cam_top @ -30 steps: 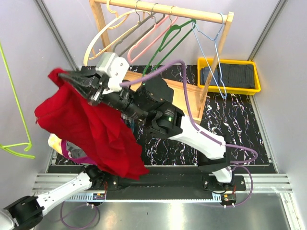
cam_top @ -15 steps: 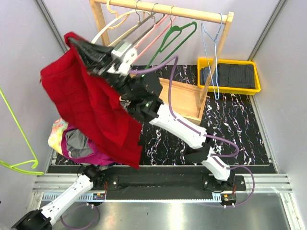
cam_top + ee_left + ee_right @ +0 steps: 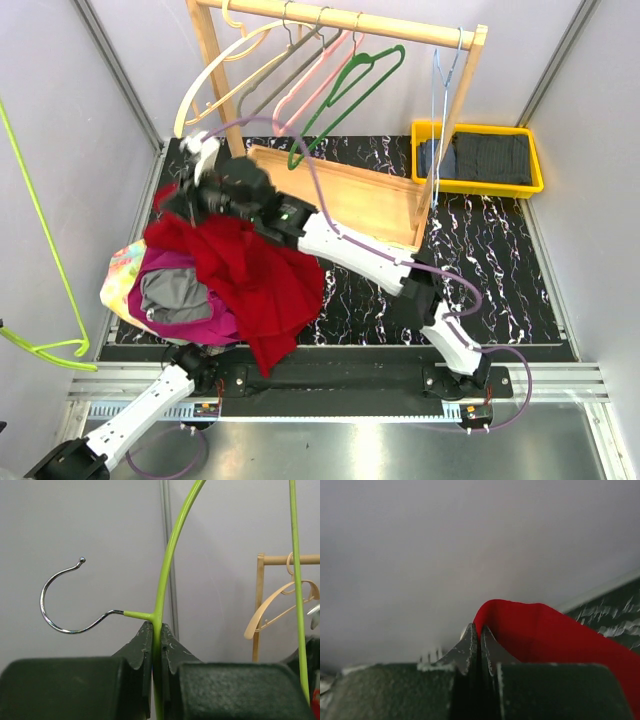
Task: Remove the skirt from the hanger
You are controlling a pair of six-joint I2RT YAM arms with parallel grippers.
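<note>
The red skirt (image 3: 250,280) is off the hanger and lies draped over a pile of clothes at the left of the table. My right gripper (image 3: 186,196) is shut on the skirt's upper edge, well above the table beside the left wall; in the right wrist view the red cloth (image 3: 545,630) bulges out from the closed right gripper (image 3: 479,630). The bare lime-green hanger (image 3: 42,225) hangs in the air at the far left. My left gripper (image 3: 157,630) is shut on the hanger's neck (image 3: 167,555), just below the metal hook (image 3: 55,620). The left gripper itself is outside the top view.
A wooden clothes rack (image 3: 340,18) with several empty hangers stands at the back, its wooden base (image 3: 350,195) on the table. A yellow bin (image 3: 478,130) with dark cloth sits at the back right. The pile holds grey, magenta and patterned clothes (image 3: 165,295).
My right arm has swung down from high in the air to above the table's left side, and the skirt has dropped onto the clothes pile. The green hanger stays held at the left.
</note>
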